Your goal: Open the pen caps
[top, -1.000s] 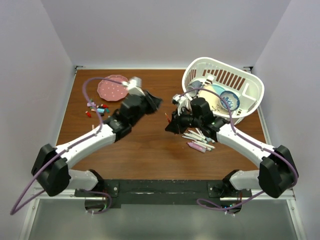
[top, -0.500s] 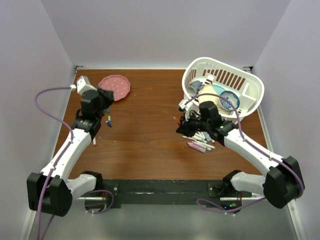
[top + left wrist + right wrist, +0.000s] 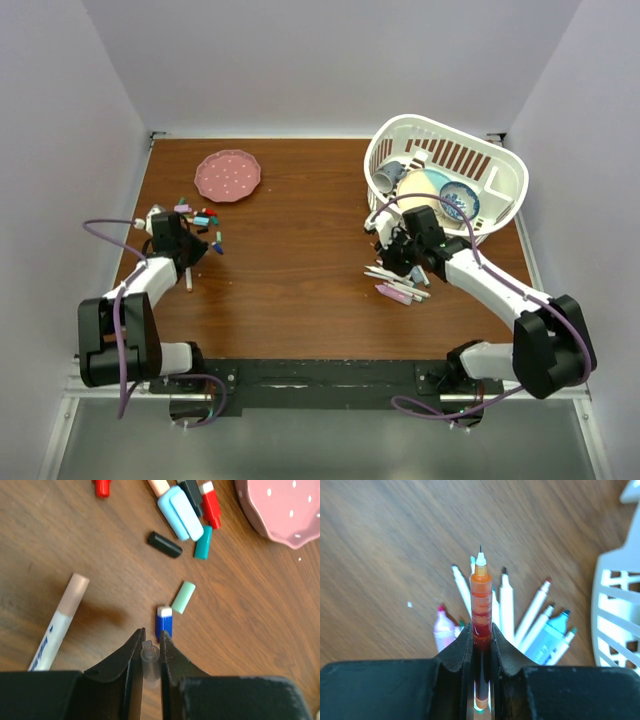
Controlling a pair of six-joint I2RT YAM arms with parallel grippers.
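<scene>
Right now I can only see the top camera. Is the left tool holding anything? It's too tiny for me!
Observer: Yes. In the left wrist view, the left tool pinches what looks like a small clear cap.
Operator: And the other one?
Observer: The right tool grips an orange pen, with its bare tip pointing away.
Operator: Is anything close in front of the left one?
Observer: A blue cap with a white end lies just ahead of it.
</scene>
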